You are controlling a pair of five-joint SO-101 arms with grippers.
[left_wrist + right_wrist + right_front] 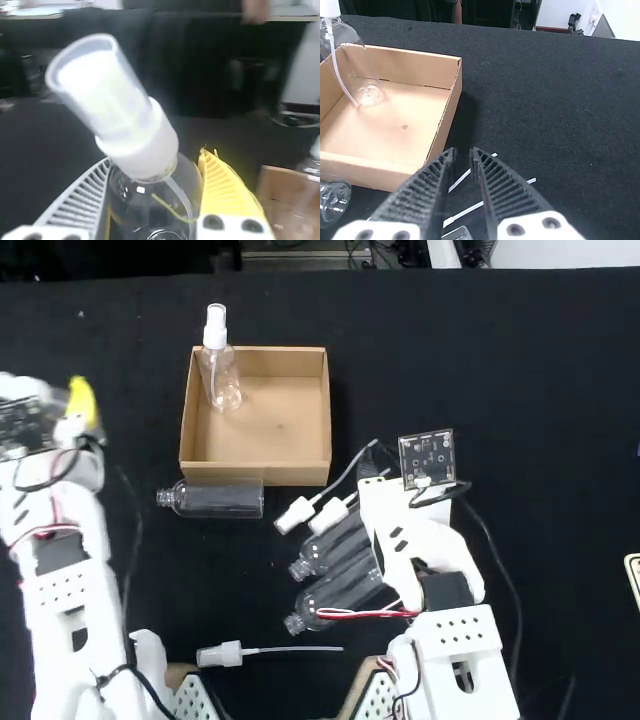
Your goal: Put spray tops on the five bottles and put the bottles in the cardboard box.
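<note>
Black cloth table (540, 370), dim room behind.

- Left gripper (155, 160): clamped on a capped bottle (145, 210), gripped at the shoulder, with its top (110, 100) seated on the neck. In the high view this arm sits at the table's left edge, apart from the box (255, 478).
- Right gripper (461, 152): fingers narrowly parted with nothing between them. It hangs over the tubes of two loose tops (293, 517), near the box's right front corner.
- Boxed bottle (222, 380): capped, upright in the far left corner.
- Bare bottle (212, 498): on its side, just in front of the box wall.
- Two more bare bottles (330, 552): on their sides under the right arm.
- Third top (222, 653): by the arm bases, tube pointing right.

Judgement: one bottle is in, one is capped and in hand, and three remain. The step in hand is boxing the held bottle. That calls for lifting it over the left wall and setting it down clear of the boxed bottle. The right gripper looks placed to take a loose top.
</note>
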